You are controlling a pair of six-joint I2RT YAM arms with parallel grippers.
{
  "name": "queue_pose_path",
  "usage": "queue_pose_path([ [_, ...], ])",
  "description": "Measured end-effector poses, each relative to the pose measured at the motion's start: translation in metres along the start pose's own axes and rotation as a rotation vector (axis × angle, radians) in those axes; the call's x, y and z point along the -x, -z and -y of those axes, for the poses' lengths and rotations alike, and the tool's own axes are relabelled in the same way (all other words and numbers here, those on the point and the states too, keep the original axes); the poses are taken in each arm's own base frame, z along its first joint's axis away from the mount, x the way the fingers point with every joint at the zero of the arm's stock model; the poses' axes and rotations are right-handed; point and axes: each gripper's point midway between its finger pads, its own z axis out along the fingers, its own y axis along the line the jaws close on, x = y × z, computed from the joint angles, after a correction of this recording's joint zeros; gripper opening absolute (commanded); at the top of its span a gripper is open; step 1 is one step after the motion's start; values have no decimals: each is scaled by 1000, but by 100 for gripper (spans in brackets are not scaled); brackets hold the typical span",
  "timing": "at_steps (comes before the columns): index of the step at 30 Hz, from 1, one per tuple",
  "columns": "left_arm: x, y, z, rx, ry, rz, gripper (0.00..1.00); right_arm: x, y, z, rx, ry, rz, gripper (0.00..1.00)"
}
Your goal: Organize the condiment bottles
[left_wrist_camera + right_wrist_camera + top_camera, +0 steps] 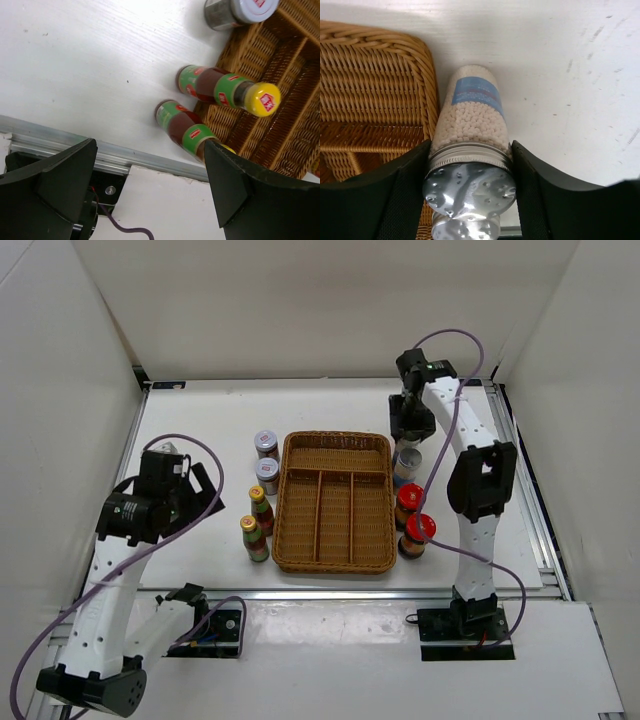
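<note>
The right gripper [467, 170] clamped a bottle [472, 115] at the neck, toward the table's [200, 420] right edge; rigid, probably slick. The left gripper [150, 165] gaped empty.

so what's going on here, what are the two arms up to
The right fingers are shut on a silver-capped bottle that stands by the far right corner of the wicker tray, with its twin right beside it. The left fingers are open and hold nothing, hovering near the two yellow-capped bottles on the tray's other side. No bottle in view is in the tray yet.
</note>
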Motion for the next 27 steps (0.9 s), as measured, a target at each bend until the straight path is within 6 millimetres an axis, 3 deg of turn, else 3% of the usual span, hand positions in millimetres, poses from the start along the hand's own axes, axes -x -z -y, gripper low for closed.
queue_pose_path([
  [3, -8, -5, -5, 26, 3, -34, 100, 13, 17, 4, -24, -10, 47, 36],
  [8, -14, -10, -14, 86, -6, -70, 100, 51, 66, 4, -40, -25, 219, 33],
  [12, -15, -19, -24, 167, -25, -110, 100, 62, 104, -13, 6, -7, 318, 32],
  [15, -16, -29, -28, 217, -43, -146, 100, 58, 120, -42, 48, 52, 353, 32],
  [22, -13, -29, -33, 246, -50, -131, 100, 16, 120, -132, 137, 266, 310, 34],
  [24, -12, -28, -33, 243, -50, -123, 100, 8, 111, -146, 145, 305, 287, 34],
  [27, -12, -26, -33, 237, -48, -113, 100, 1, 88, -151, 129, 326, 233, 33],
])
